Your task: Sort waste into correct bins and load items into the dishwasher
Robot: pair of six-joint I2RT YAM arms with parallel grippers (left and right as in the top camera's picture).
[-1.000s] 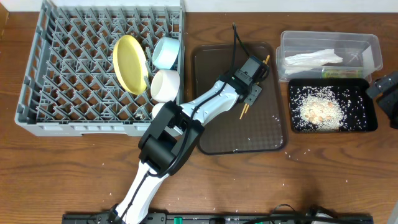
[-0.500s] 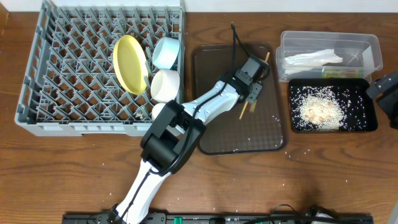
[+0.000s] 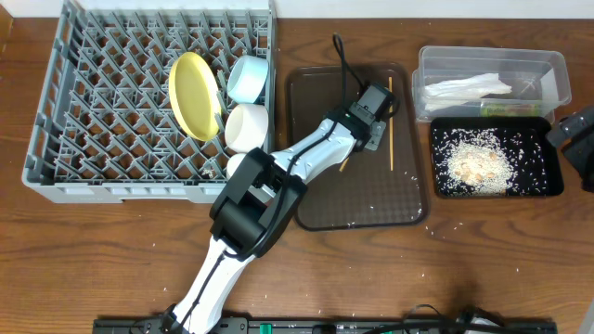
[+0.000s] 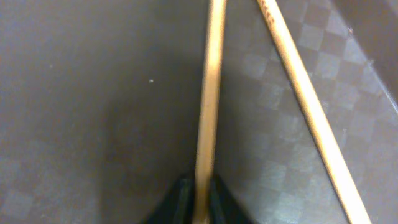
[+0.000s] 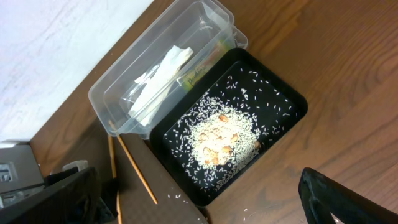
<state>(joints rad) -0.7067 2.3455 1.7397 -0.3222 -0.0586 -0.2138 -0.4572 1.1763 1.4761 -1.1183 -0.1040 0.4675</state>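
Note:
My left gripper [image 4: 199,190] is shut on one wooden chopstick [image 4: 208,93] low over the brown serving tray [image 3: 316,93]; in the overhead view the gripper [image 3: 364,137] is over the tray's upper middle. The second chopstick [image 3: 391,125] lies loose on the tray to its right and also shows in the left wrist view [image 4: 305,106]. The grey dish rack [image 3: 56,121] holds the yellow plate [image 3: 193,95], light-blue bowl [image 3: 249,79], white bowl [image 3: 247,127] and white cup [image 3: 237,165]. My right gripper [image 5: 199,205] is open and empty, beside the bins.
The clear tub [image 3: 557,70] holds the white napkin [image 3: 469,88] and the printed wrapper [image 3: 506,109]. The black tray [image 3: 557,181] in front of it holds rice and food scraps [image 3: 478,162]. A few rice grains lie on the brown tray and the table.
The two chopsticks lay together slanted under my left gripper. Now one lies apart, straight along the tray's right side, and the gripper holds the other, shifted slightly left. The right arm has not moved.

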